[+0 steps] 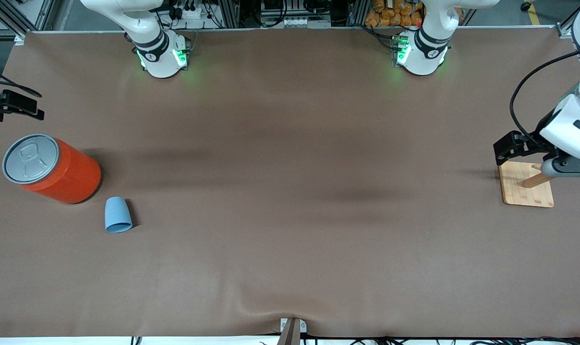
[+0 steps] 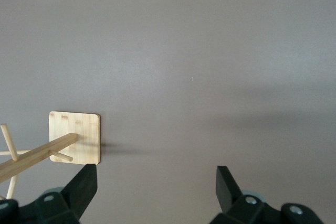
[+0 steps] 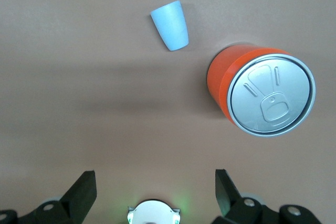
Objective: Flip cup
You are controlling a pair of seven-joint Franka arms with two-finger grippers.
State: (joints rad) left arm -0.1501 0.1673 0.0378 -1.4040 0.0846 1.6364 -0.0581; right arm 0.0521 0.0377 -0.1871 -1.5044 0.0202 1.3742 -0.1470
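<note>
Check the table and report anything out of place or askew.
The cup lies on its side, beside the upright orange can and nearer the front camera. Nothing spilled or damaged. Both grippers, left and right, are open and empty.

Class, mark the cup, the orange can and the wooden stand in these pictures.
cup (image 1: 118, 214), front view, on its light-blue side wall.
orange can (image 1: 30, 158), front view, on its grey lid.
wooden stand (image 1: 519, 194), front view, on its flat base board.

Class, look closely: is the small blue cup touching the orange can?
Apart. The front view shows bare table between the cup and the orange can; the right wrist view agrees.
</note>
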